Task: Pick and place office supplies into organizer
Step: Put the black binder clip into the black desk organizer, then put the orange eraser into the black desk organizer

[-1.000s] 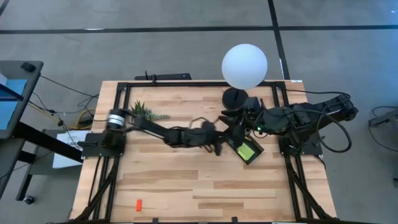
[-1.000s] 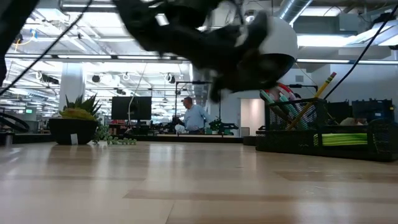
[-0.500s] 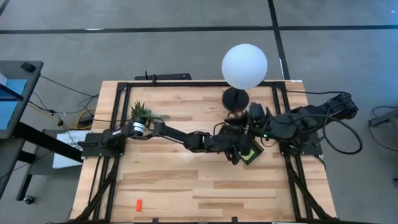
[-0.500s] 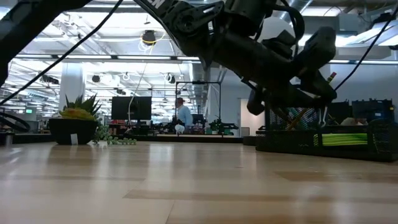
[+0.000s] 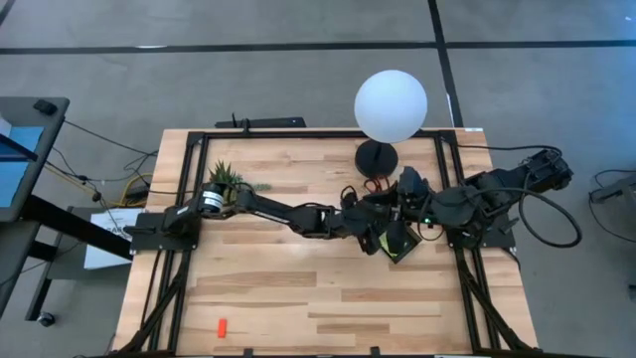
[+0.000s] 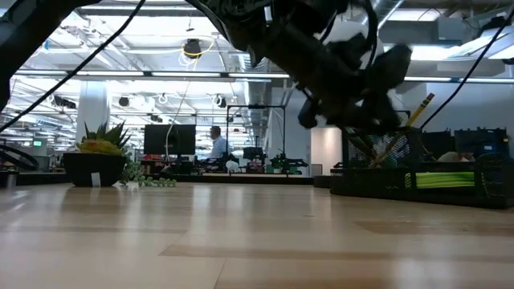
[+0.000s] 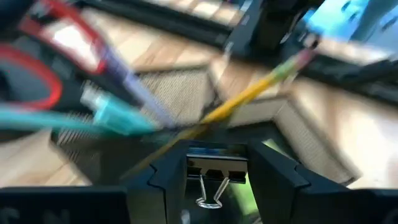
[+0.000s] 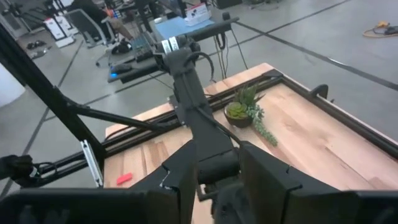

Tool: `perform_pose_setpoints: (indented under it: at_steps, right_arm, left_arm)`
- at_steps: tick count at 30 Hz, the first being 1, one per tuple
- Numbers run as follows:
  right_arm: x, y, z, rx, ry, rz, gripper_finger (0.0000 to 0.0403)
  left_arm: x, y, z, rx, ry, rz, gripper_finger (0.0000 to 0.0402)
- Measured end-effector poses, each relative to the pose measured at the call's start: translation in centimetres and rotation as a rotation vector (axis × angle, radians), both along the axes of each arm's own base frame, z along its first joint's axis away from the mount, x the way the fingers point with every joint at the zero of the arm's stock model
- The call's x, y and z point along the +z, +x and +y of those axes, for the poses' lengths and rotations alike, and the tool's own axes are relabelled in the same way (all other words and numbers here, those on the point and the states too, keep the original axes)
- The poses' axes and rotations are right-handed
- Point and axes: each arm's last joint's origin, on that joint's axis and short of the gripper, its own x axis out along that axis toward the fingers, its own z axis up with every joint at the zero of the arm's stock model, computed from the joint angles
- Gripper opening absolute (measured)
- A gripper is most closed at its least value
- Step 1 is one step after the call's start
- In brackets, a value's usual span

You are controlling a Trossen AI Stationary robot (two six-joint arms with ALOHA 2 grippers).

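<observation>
Left claw (image 7: 216,180) is pinching a black binder clip (image 7: 214,169) right over the organizer (image 5: 401,242), centre-right of the high view. Scissors (image 7: 43,65), pens and pencil (image 7: 252,93) already in it. Right claw (image 8: 217,180) spread, empty, high above the organizer. Red-orange piece (image 5: 222,326) still loose on the table (image 5: 298,288), lower left.

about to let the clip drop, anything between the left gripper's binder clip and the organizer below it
Partly. The left gripper holds the binder clip right above the organizer, but the yellow pencil and teal pen lean across its opening just ahead.
</observation>
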Motion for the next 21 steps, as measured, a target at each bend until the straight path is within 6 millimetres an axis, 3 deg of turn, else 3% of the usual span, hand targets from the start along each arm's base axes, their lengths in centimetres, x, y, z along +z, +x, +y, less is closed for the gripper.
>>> perform_pose_setpoints:
  at_steps: [8, 15, 21]
  right_arm:
    - [0.0, 0.0, -0.1, -0.01, -0.03, 0.001, 0.0113]
    - [0.0, 0.2, -0.7, -0.053, -0.038, -0.002, 0.0113]
    - [0.0, 0.5, -1.4, -0.077, -0.037, -0.001, 0.0113]
  left_arm:
    - [-1.4, -0.7, 1.0, 0.009, 0.036, 0.159, 0.0143]
    - [-1.6, -0.8, 2.3, 0.008, 0.015, 0.19, 0.0187]
    - [-2.0, -0.9, 2.3, -0.021, -0.032, 0.219, 0.0215]
